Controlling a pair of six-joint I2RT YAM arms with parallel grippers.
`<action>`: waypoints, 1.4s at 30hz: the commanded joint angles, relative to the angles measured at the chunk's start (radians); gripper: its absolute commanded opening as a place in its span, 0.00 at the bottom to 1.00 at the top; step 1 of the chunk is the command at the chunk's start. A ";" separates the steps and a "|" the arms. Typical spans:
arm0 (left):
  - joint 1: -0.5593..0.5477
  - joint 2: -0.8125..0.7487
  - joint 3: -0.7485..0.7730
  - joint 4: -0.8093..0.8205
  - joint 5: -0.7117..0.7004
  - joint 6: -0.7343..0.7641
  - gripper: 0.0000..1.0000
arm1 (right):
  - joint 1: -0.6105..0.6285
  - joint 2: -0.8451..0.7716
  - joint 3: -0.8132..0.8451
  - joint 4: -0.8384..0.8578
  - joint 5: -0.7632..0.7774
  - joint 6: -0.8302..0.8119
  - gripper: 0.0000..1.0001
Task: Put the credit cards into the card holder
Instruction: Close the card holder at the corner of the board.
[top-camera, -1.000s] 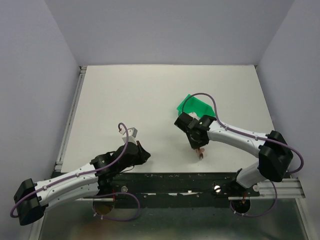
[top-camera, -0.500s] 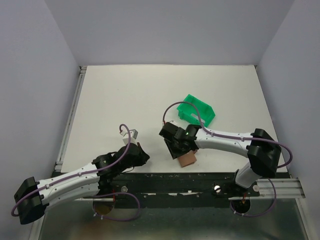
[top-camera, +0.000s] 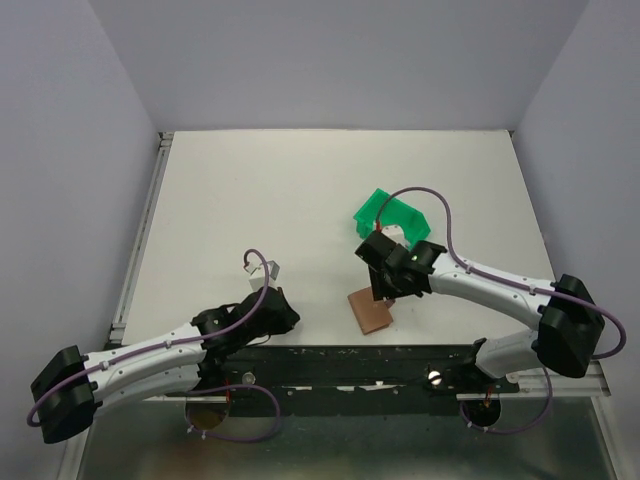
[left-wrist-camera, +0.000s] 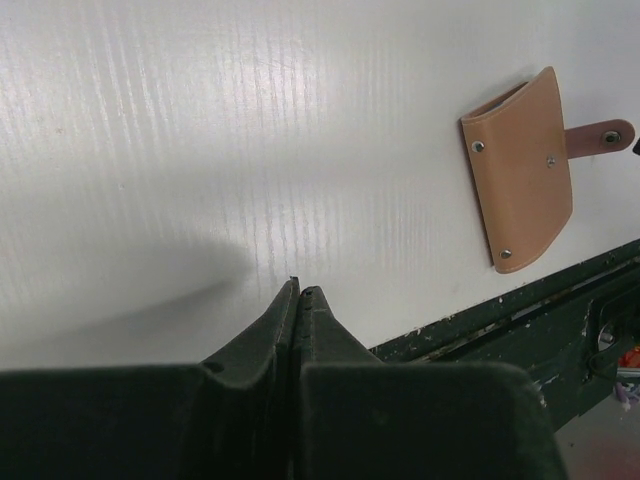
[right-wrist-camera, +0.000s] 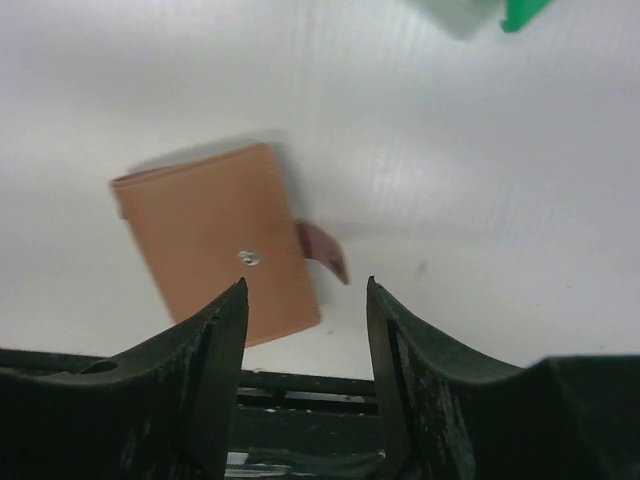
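Note:
The tan leather card holder (top-camera: 371, 311) lies flat on the white table near its front edge, snap tab to the right. It also shows in the left wrist view (left-wrist-camera: 520, 170) and the right wrist view (right-wrist-camera: 215, 240). My right gripper (top-camera: 384, 290) hangs just above and behind it, jaws open and empty (right-wrist-camera: 305, 285), apart from the leather. My left gripper (top-camera: 285, 312) rests low to the holder's left, shut with nothing between its fingers (left-wrist-camera: 298, 290). A blurred pale grey shape (right-wrist-camera: 458, 12) beside the green bin may be a credit card; I cannot tell.
A green plastic bin (top-camera: 392, 214) stands behind the right wrist, mid-table. The table's dark front rail (left-wrist-camera: 560, 300) runs right below the card holder. Grey walls enclose the back and both sides.
The right gripper carried the card holder left, let it go onto the table and opened, then drew back toward the bin. The left arm sank slightly, still shut.

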 joint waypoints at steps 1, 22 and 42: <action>0.004 0.009 0.022 0.025 0.022 0.010 0.08 | -0.059 -0.031 -0.065 -0.075 0.071 0.065 0.60; 0.004 -0.062 -0.012 -0.012 0.014 -0.019 0.08 | -0.189 -0.040 -0.211 0.206 -0.195 -0.053 0.44; 0.002 -0.062 0.008 -0.026 -0.003 -0.017 0.08 | -0.195 0.009 -0.222 0.272 -0.320 -0.076 0.14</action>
